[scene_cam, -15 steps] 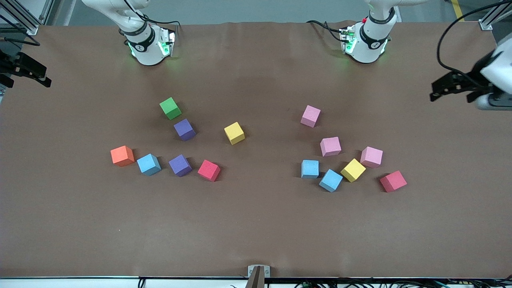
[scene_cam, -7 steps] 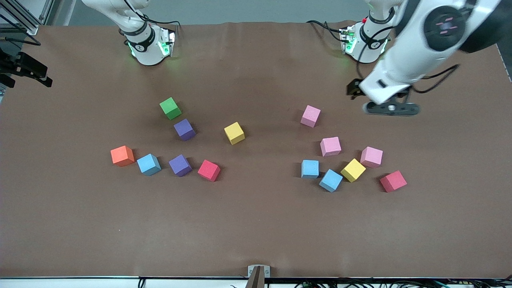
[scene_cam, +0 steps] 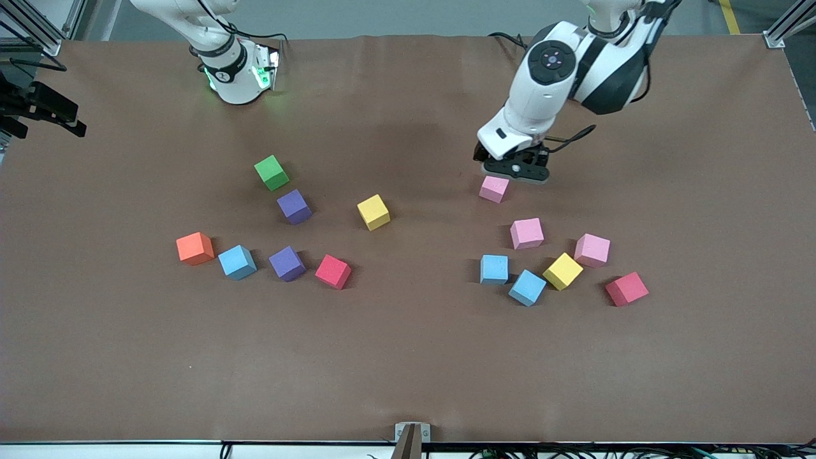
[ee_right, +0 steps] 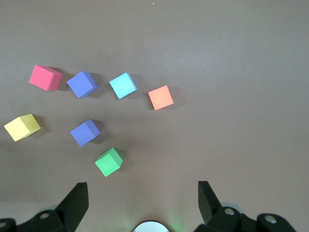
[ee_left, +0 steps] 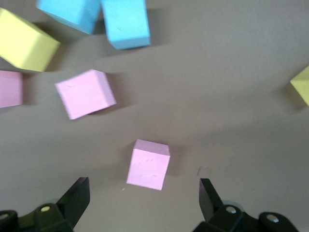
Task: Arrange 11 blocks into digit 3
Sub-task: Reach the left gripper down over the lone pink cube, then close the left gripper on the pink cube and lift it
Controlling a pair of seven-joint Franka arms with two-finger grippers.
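My left gripper is open and hangs well above a pink block. In the left wrist view the gripper has this block just ahead of its spread fingers, untouched. Nearer the front camera lie two more pink blocks, two light blue, a yellow and a red. Toward the right arm's end lie a yellow, two purple, a red and a light blue. My right gripper is open, waiting high at its end of the table.
A green cube lies beside the purple block nearest the right arm's base. An orange cube lies beside the light blue block at the right arm's end. The brown table is bare toward the front camera.
My left arm has swung in from the left arm's end of the table and come down over the pink block. No block has moved. The right arm stays put.
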